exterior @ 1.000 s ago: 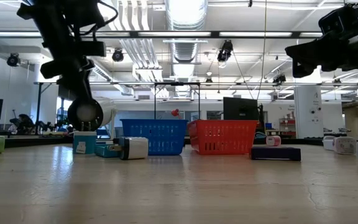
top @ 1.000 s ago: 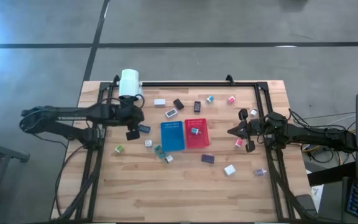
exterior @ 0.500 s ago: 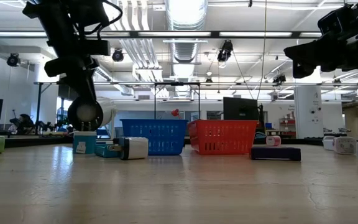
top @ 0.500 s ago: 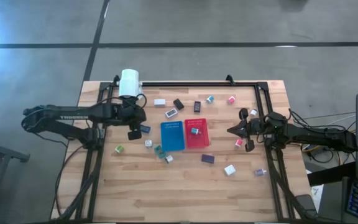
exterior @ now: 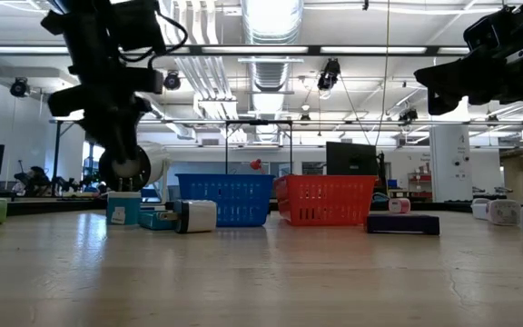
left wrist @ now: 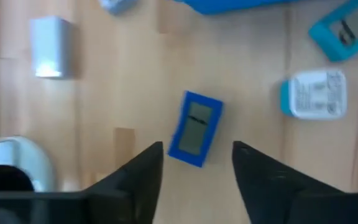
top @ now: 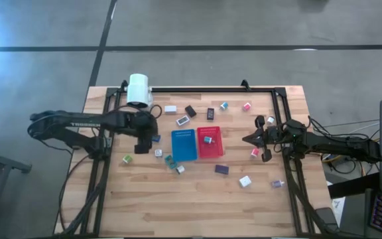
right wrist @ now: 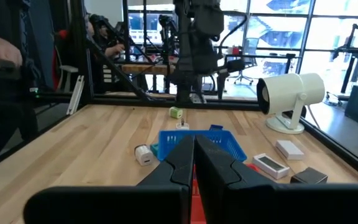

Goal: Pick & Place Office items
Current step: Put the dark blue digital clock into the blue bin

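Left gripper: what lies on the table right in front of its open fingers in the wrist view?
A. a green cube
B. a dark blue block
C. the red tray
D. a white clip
B. In the left wrist view the left gripper has its fingers spread, and the dark blue block lies flat on the wood just ahead of the gap between them, not gripped.
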